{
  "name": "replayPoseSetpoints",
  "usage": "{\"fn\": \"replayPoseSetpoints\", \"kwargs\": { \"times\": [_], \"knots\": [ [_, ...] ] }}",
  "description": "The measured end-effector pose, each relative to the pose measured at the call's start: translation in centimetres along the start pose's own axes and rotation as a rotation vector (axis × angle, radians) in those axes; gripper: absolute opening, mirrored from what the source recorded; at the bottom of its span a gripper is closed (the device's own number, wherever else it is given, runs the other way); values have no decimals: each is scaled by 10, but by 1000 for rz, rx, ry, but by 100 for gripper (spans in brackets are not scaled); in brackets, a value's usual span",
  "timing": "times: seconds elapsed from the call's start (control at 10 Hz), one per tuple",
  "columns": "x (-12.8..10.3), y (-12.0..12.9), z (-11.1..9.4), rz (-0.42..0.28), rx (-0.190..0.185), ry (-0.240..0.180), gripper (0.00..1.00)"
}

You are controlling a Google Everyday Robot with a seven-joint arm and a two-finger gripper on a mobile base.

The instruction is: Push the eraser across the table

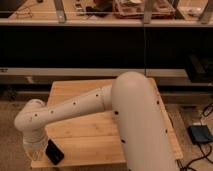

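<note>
Push hardly begun; eraser at the table's near-left corner.
The eraser [54, 151] was seen lying flat by the near-left edge of the table [95, 132], with the gripper [34, 148] lowered just beside it. Whether the gripper was open or closed could not be told. Nearly the whole crossing was judged undone.

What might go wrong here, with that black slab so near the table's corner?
The eraser lies close to the table's front edge near its left corner, so a misdirected push might send it off. The end effector sits just left of it in the picture; an off-centre push may spin the slab rather than slide it.
</note>
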Motion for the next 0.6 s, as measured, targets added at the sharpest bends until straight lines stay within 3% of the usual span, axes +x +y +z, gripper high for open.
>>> {"fn": "replayPoseSetpoints", "kwargs": {
  "times": [0.3, 0.6],
  "knots": [
    [1, 3, 15, 67, -7, -62, 31],
    [12, 0, 29, 102, -17, -52, 31]
  ]
}}
